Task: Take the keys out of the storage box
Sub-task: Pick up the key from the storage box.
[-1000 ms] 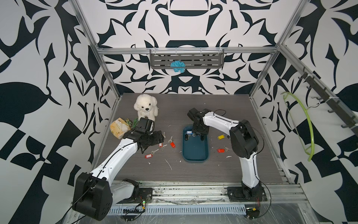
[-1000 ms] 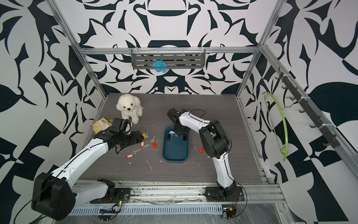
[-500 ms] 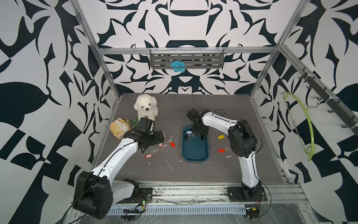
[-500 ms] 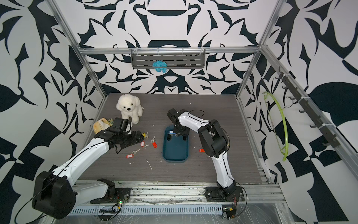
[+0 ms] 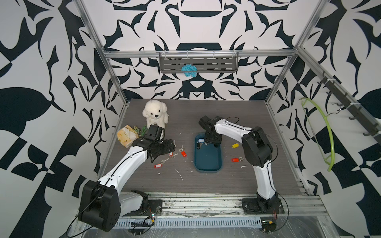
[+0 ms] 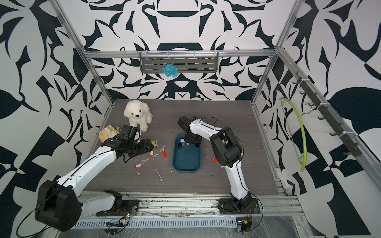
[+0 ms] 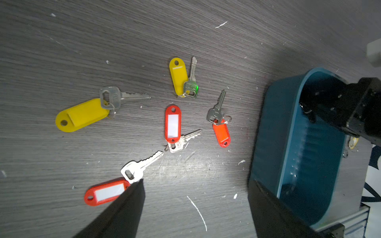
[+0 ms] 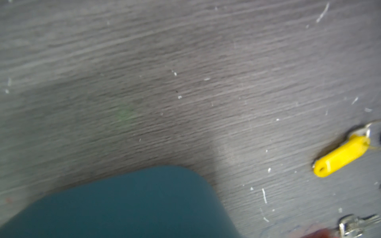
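Most keys (image 7: 173, 123) lie out on the surface (image 5: 206, 185), left and right of the storage box (image 5: 208, 162). A few remain at its far end, where my right pincer (image 5: 210, 142) is clamped shut, on what I cannot tell. My left pincer (image 7: 195, 191) hangs open over the left scatter.

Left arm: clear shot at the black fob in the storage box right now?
Probably not. The black fob lies at the far end of the storage box, with the right tool down in that same end close beside it. The left tool, open, sits over the loose keys beside the box.
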